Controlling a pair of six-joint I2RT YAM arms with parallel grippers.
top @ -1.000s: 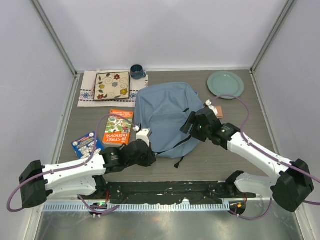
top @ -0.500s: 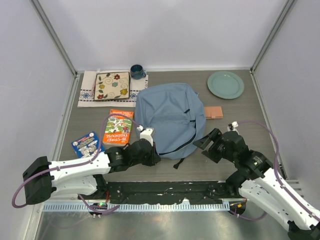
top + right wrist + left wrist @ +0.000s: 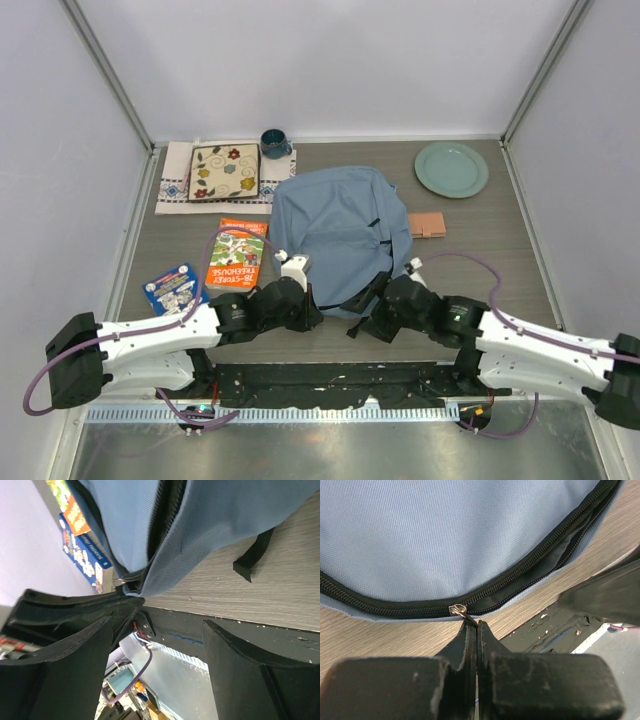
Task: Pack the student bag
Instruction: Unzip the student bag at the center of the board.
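The student bag (image 3: 335, 230), a dusty-blue backpack, lies flat in the middle of the table. Its dark zipper (image 3: 535, 562) curves along the near edge and gapes slightly on the right. My left gripper (image 3: 474, 625) is shut on the metal zipper pull (image 3: 457, 611) at the bag's near-left edge (image 3: 312, 310). My right gripper (image 3: 368, 318) hangs open just off the bag's near edge, beside the left one. In the right wrist view its fingers (image 3: 65, 650) stand wide apart with nothing between them, below the bag's hem (image 3: 200, 535).
An orange book (image 3: 238, 255) and a blue book (image 3: 172, 288) lie left of the bag. A brown wallet (image 3: 427, 224) lies to its right. At the back are a green plate (image 3: 451, 168), a blue mug (image 3: 274, 143) and a patterned plate (image 3: 224, 172) on a cloth. A black strap (image 3: 252, 555) trails off the bag.
My right arm has swung from the bag's right side down to its near edge, beside the left gripper. The left gripper has edged right, still shut.
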